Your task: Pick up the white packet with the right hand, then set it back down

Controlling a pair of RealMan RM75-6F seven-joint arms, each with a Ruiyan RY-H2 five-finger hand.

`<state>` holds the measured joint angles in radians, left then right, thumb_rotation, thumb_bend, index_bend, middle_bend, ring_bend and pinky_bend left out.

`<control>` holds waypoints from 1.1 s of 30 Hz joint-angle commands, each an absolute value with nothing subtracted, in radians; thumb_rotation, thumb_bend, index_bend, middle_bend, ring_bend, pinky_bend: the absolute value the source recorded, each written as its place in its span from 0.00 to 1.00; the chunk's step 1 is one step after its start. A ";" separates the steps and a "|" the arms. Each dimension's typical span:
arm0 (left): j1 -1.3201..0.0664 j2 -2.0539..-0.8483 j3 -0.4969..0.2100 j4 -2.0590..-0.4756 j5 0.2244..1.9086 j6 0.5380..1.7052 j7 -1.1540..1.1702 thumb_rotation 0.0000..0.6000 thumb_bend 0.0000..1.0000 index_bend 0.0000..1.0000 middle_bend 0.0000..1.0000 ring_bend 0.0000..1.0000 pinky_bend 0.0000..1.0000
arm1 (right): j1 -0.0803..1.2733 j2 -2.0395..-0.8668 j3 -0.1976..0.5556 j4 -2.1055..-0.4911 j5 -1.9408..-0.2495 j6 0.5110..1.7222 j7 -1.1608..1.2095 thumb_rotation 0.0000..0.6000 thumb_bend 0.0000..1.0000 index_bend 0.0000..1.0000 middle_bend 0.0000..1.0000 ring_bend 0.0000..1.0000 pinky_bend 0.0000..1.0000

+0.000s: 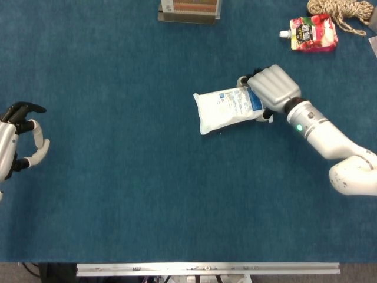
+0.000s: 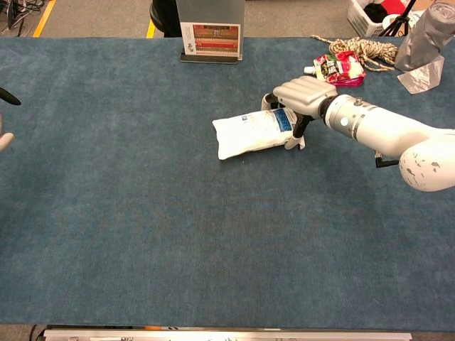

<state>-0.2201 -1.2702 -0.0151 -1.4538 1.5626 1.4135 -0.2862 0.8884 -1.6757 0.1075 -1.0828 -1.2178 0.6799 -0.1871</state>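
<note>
- Gripping looks like what the right hand (image 1: 272,89) is doing here: it's sitting over the right end of the white packet (image 1: 228,109), palm on top and fingers curling down around that end, so I'm reading it as holding the packet.
- The packet is lying a bit right of the middle of the blue tabletop (image 1: 118,177), closer to the far edge than the near one. In the chest view its body (image 2: 254,132) seems to be resting on the cloth, so I'd say the lift isn't really under way. Can't tell if the held end is off the surface.
- Handling-wise, it's looking like a soft, puffy pouch with loose contents: light, floppy, probably a slick film. Held by one end, the free left end is likely going to sag and swing.
- Personally I'd be taking it further in across the body, fingers over one long side and thumb under the other, so it isn't dangling from a corner.
- The left hand (image 1: 17,141) is hanging out by the left edge, fingers loosely curled, nothing in it.
- Other stuff: a red drink pouch (image 1: 312,32) and a rope bundle (image 1: 339,13) in the far right corner, a card stand (image 2: 210,34) at the far edge.
</note>
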 commanded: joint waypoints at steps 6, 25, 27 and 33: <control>-0.222 -1.271 -0.017 -1.454 1.563 1.413 -0.287 1.00 0.35 0.49 0.31 0.21 0.36 | 0.845 -1.662 0.113 -1.119 -1.269 0.788 -0.156 1.00 0.00 0.51 0.60 0.55 0.54; -0.279 -1.259 -0.058 -1.543 1.549 1.364 -0.233 1.00 0.35 0.49 0.31 0.21 0.37 | 0.794 -1.630 0.156 -1.197 -1.330 0.973 -0.182 1.00 0.00 0.53 0.61 0.57 0.56; -0.289 -1.250 -0.066 -1.572 1.532 1.343 -0.232 1.00 0.35 0.49 0.31 0.21 0.37 | 0.792 -1.631 0.161 -1.200 -1.335 0.986 -0.183 1.00 0.00 0.53 0.61 0.57 0.56; -0.324 -1.228 -0.107 -1.677 1.441 1.265 -0.261 1.00 0.35 0.48 0.31 0.21 0.37 | 0.784 -1.626 0.171 -1.216 -1.356 1.030 -0.193 1.00 0.00 0.53 0.61 0.57 0.56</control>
